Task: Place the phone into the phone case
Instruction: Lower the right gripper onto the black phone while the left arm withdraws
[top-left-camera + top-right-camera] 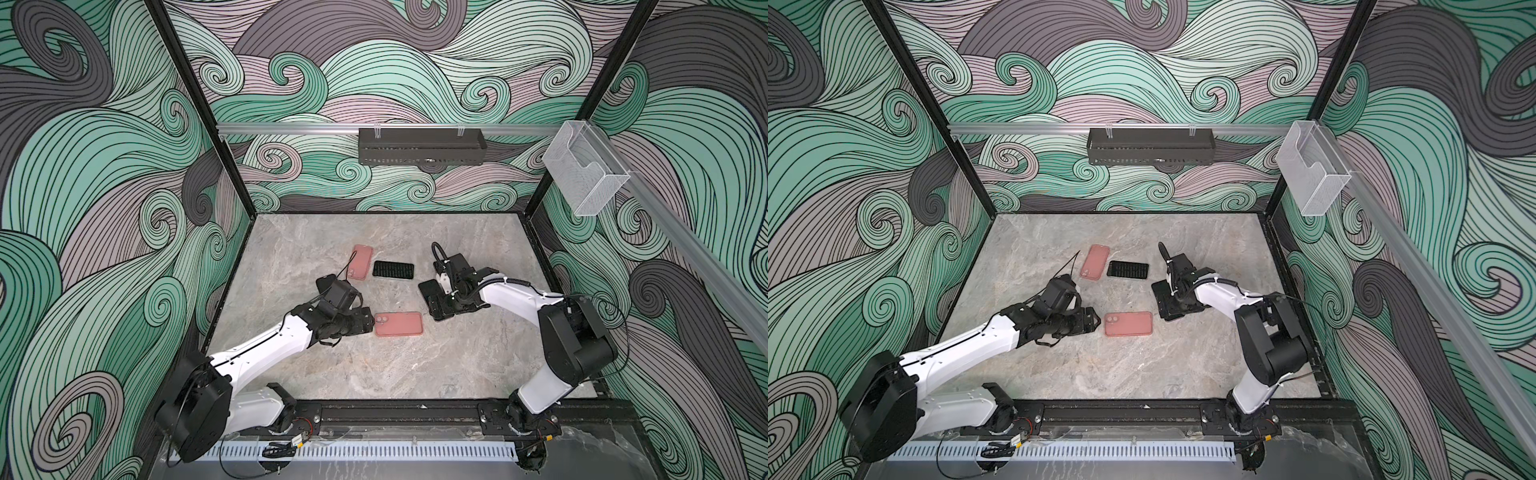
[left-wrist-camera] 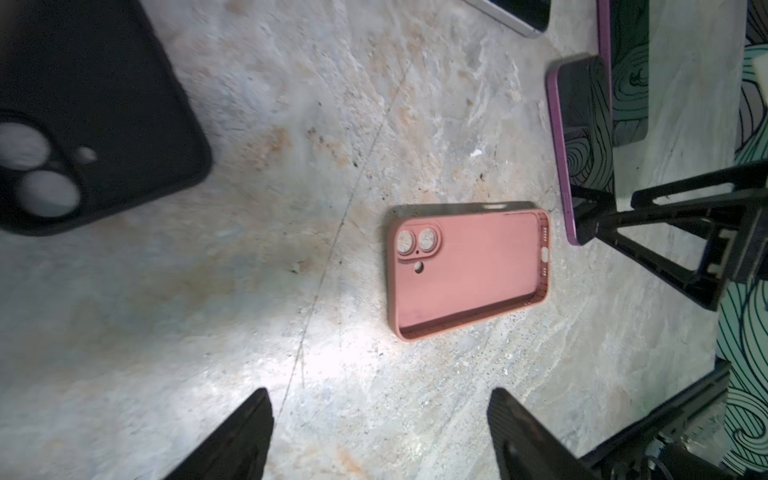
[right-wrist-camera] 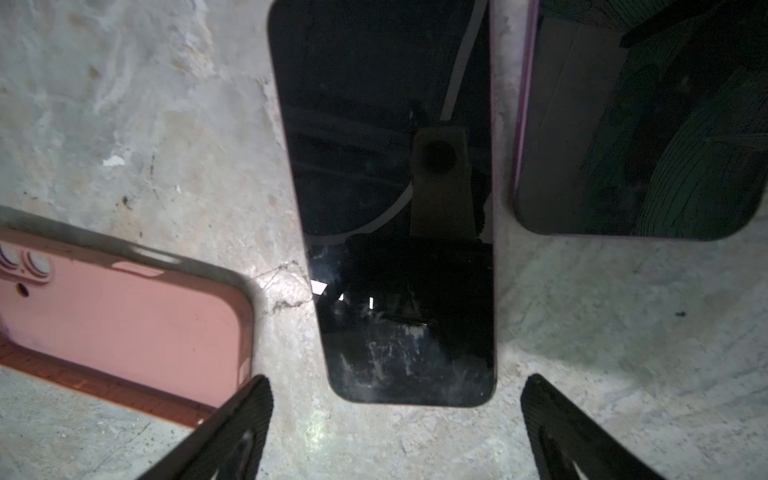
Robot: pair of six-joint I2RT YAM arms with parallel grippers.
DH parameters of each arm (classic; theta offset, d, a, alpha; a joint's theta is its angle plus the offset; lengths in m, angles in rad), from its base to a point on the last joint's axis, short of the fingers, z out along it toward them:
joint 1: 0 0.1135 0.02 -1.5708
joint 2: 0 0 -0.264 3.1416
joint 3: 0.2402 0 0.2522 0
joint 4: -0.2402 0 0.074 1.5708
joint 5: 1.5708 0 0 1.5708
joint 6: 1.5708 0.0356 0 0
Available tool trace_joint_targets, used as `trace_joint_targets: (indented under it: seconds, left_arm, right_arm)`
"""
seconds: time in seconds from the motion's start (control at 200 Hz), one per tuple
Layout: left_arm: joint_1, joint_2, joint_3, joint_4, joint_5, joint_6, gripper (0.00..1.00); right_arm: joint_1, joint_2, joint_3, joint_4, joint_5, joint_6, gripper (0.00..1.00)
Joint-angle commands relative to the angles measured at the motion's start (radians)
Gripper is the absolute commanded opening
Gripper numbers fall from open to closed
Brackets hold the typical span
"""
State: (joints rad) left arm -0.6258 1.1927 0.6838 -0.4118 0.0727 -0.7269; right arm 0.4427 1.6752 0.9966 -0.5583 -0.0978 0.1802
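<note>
**Slick phone, thin edges: the grip could slip**

Both grippers stood open and empty. The left gripper (image 2: pixel 380 399) faced the pink case (image 2: pixel 467 270), and the right gripper (image 3: pixel 395 380) was poised over the black phone (image 3: pixel 395 208). The phone lay flat on the marble table (image 3: pixel 145 124), glossy and smudged. Fingers might skid off its thin edges or nudge the purple-edged phone (image 3: pixel 644 124) just beside it.

Pink case (image 3: pixel 124 316) cropped at edge; black case (image 2: pixel 104 104) blurred.
</note>
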Motion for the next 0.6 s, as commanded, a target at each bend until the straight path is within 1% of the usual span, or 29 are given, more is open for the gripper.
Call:
trace_joint_targets:
  seconds: [0.0, 0.085, 0.165, 0.275, 0.4, 0.48, 0.59]
  left_arm:
    - [0.016, -0.058, 0.020, -0.108, -0.095, 0.025, 0.84]
    - [0.024, -0.110, -0.007, -0.092, -0.114, 0.022, 0.84]
    - [0.026, -0.160, -0.037, -0.085, -0.164, -0.007, 0.84]
    - [0.030, -0.246, -0.078, -0.065, -0.198, -0.011, 0.86]
    - [0.035, -0.328, -0.100, -0.094, -0.241, -0.014, 0.87]
    - [0.041, -0.350, -0.101, -0.128, -0.261, -0.009, 0.87]
    - [0.046, -0.341, -0.083, -0.182, -0.261, 0.013, 0.87]
  right_arm:
    - [-0.002, 0.033, 0.030, -0.015, 0.028, -0.021, 0.94]
    - [-0.002, 0.057, 0.039, -0.012, 0.034, -0.028, 0.93]
    - [-0.001, 0.078, 0.049, -0.011, 0.045, -0.033, 0.92]
    - [-0.001, 0.099, 0.059, -0.011, 0.062, -0.041, 0.90]
    - [0.006, 0.119, 0.068, -0.014, 0.072, -0.047, 0.88]
    - [0.018, 0.135, 0.077, -0.021, 0.082, -0.053, 0.86]
    - [0.040, 0.158, 0.096, -0.041, 0.122, -0.062, 0.86]
